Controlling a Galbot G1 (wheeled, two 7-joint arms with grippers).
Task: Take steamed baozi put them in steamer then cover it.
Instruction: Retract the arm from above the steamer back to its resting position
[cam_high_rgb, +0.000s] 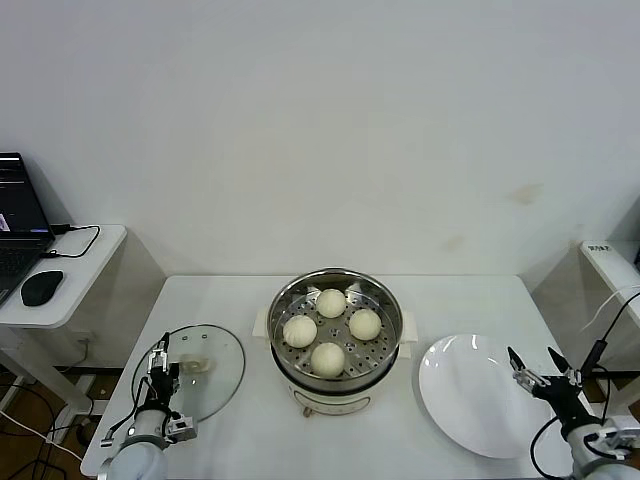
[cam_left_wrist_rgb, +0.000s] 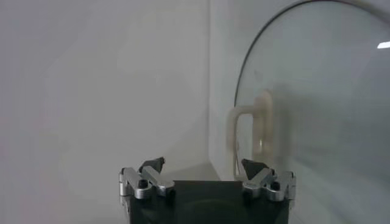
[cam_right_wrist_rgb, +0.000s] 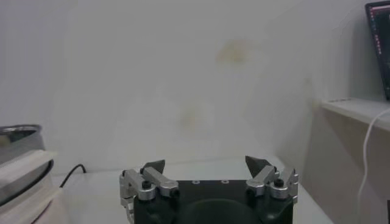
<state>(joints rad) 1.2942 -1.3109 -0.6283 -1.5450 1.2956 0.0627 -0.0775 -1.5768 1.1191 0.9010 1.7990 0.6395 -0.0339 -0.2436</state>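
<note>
Several cream-white steamed baozi lie on the perforated tray inside the shiny steamer at the table's middle. A glass lid lies flat on the table to the steamer's left; the left wrist view shows the lid with its cream handle. My left gripper hangs open over the lid's near left rim, holding nothing; the left gripper faces the handle. At the table's right edge, my right gripper is open and empty beside the plate; the right gripper looks over the table.
A flat white plate lies right of the steamer. A side table at the left carries a laptop and a mouse. A white shelf stands at the far right. The steamer's edge shows in the right wrist view.
</note>
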